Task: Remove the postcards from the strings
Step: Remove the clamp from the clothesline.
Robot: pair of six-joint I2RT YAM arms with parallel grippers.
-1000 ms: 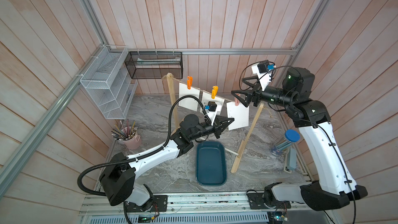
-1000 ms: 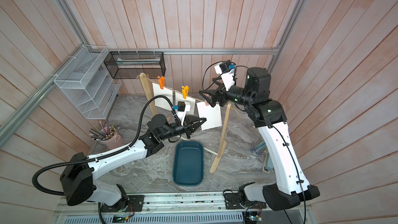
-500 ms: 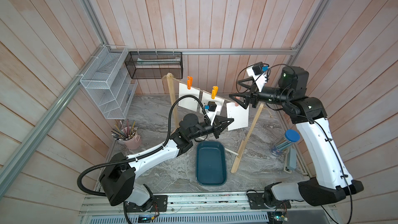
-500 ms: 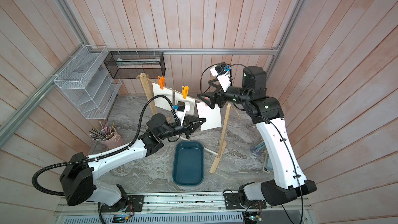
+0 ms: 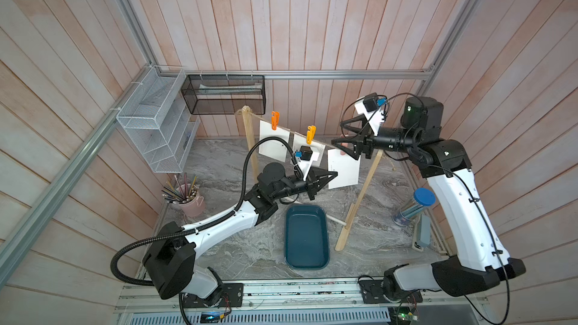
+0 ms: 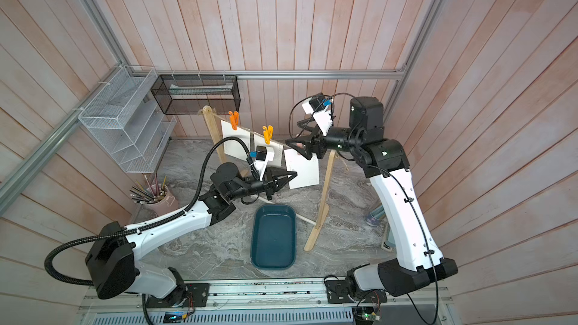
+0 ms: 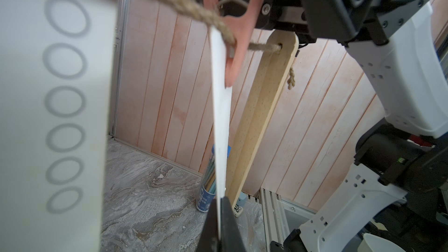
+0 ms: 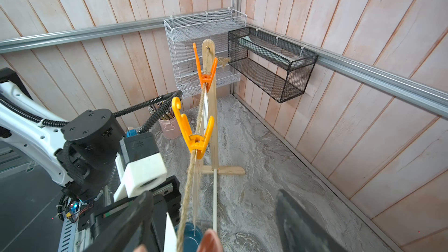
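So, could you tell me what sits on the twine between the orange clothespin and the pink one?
The yellow clothespin, clipping the middle postcard; both top views show it.

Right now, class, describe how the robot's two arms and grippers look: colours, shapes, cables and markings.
The left arm and right arm are white shells with black joints. A ribbed black hose runs along the left; a thin black cable and green light mark the right. The left gripper and right gripper have black triangular fingers.
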